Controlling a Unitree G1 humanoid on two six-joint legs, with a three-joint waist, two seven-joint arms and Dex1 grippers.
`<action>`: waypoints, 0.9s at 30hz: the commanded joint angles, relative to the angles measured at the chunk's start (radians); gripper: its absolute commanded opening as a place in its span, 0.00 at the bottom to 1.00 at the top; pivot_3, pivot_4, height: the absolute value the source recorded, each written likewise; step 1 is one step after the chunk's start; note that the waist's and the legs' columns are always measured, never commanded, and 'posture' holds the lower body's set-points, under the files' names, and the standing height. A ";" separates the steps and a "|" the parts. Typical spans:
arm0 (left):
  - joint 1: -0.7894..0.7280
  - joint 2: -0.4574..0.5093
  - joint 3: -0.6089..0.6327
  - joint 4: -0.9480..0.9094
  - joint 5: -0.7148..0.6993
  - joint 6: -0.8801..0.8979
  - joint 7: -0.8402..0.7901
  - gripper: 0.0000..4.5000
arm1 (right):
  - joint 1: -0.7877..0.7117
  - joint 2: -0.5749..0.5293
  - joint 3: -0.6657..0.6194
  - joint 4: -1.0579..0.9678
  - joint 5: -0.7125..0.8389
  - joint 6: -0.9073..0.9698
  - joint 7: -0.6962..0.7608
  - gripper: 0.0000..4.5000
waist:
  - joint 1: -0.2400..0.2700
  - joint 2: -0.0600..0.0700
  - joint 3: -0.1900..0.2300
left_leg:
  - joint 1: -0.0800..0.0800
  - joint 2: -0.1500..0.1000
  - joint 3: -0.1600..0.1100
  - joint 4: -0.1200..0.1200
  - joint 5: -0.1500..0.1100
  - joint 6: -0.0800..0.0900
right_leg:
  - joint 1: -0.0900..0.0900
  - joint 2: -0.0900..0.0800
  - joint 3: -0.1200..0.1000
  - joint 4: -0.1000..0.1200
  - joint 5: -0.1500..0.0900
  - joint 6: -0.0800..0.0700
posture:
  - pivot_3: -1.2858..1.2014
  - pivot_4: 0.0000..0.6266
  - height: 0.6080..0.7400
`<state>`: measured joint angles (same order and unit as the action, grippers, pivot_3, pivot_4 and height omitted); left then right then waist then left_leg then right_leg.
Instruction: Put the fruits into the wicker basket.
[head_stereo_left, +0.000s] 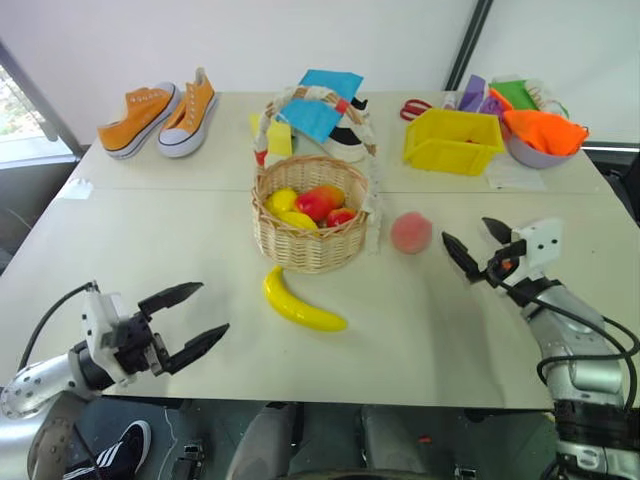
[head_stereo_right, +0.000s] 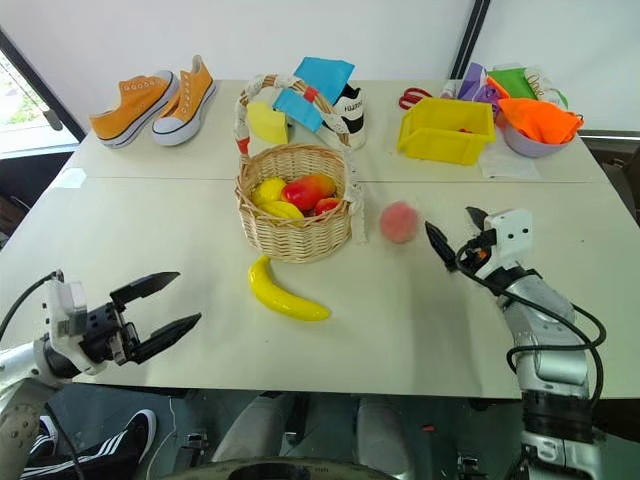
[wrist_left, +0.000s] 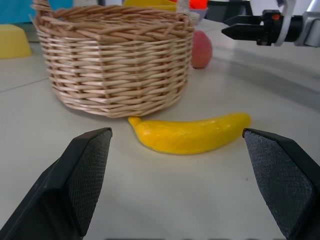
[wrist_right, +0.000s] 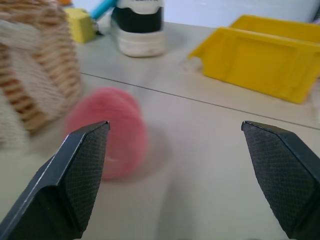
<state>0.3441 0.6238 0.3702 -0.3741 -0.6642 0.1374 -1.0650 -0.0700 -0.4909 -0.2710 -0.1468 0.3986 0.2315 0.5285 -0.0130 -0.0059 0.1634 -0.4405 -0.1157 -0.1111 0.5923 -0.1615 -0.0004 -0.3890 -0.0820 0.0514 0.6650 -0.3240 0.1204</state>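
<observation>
Left hand (head_stereo_left: 190, 325), fingers spread wide and empty, held low over the near edge of the bench (head_stereo_left: 450, 340) and aimed toward the banana (head_stereo_left: 302, 302), which lies flat on the bench just in front of the wicker basket (head_stereo_left: 310, 240); seen from the left wrist, the banana sits between the two fingers but well ahead of them, so no contact exists. Right hand (head_stereo_left: 472, 245), likewise wide and empty, points at the peach (head_stereo_left: 411, 232), which rests on the bench just beside the basket's right wall, apart from the fingertips. Each hand faces the fruit on its own side, an arrangement that suits one grasp per arm. The basket stands upright at bench centre, its arched handle over the far rim, and already contains smaller red and yellow fruits (head_stereo_left: 315, 205); both task fruits remain outside it. Beyond the basket: a yellow bin (head_stereo_left: 452, 140), orange sneakers (head_stereo_left: 160, 115), a black-and-white shoe (head_stereo_right: 347, 110) and a bowl of bright cloth (head_stereo_left: 540, 135), none apparently needed. Judged stage: approach, before any grasp.
</observation>
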 joint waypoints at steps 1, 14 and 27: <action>-0.011 -0.005 -0.004 -0.023 0.009 -0.025 0.004 1.00 | 0.038 0.007 0.026 -0.129 0.006 0.062 -0.031 0.98 | 0.001 0.000 0.000 | 0.000 0.000 0.000 0.000 0.000 0.000 | 0.000 0.000 0.000 0.000 0.000 0.000 | 0.52 0.24 1.00; -0.091 -0.033 -0.068 0.015 0.048 -0.036 0.029 1.00 | -0.143 -0.020 0.123 -0.227 -0.050 0.405 -0.181 0.98 | 0.000 0.000 0.000 | -0.001 0.000 0.000 0.000 0.000 0.000 | -0.001 0.000 0.000 -0.002 0.000 -0.001 | 0.52 0.24 1.00; -0.043 -0.049 -0.062 -0.021 0.045 -0.046 0.059 1.00 | -0.321 -0.054 0.238 -0.115 -0.120 0.590 -0.173 0.98 | -0.001 0.000 0.000 | -0.001 0.000 0.000 -0.001 0.000 0.000 | -0.001 0.000 -0.001 -0.002 0.000 0.000 | 0.52 0.24 1.00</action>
<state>0.2964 0.5776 0.2968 -0.3585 -0.6191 0.1040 -1.0139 -0.3646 -0.5347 -0.0295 -0.2579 0.2933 0.8179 0.3531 -0.0140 -0.0059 0.1634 -0.4414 -0.1155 -0.1112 0.5918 -0.1616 -0.0002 -0.3902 -0.0820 0.0507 0.6632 -0.3238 0.1199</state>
